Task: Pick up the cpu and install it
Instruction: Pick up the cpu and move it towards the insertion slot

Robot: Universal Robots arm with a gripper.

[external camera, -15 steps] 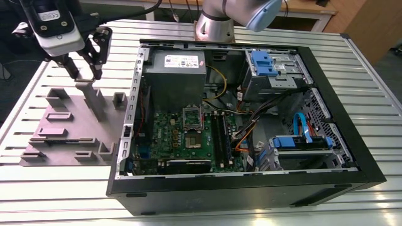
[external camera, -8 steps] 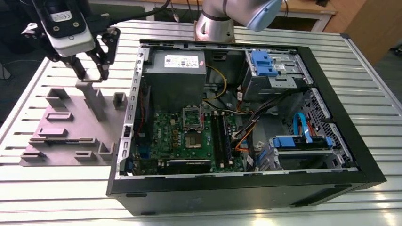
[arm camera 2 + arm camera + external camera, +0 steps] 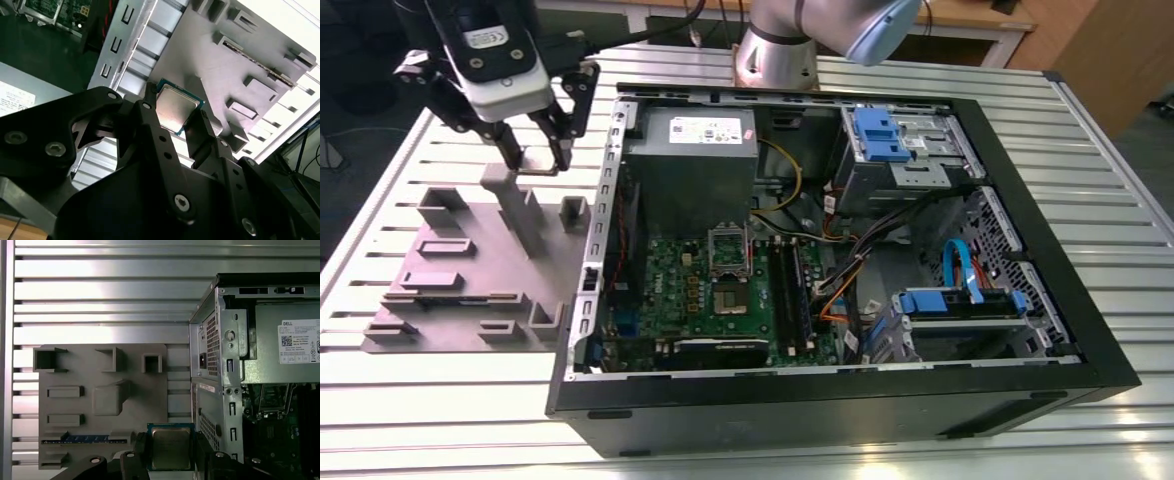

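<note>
Black gripper (image 3: pixel 176 111) clamped on the cpu (image 3: pixel 175 105) over the grey fixture plate (image 3: pixel 200 50): square chip, shiny silver-grey top, teal rim.

The cpu (image 3: pixel 177 107) is a small flat square chip with a silver-grey metal top and a thin blue-green rim along its edges. It is lifted clear of the surface, clamped by two opposite edges between the black fingers (image 3: pixel 152 120) of the gripper (image 3: pixel 176 112), with its metal top facing both wrist cameras. In the first wrist view the cpu (image 3: pixel 170 447) hangs over the edge of the grey fixture plate (image 3: pixel 100 390), beside the open computer case (image 3: pixel 220 390) and outside it
</note>
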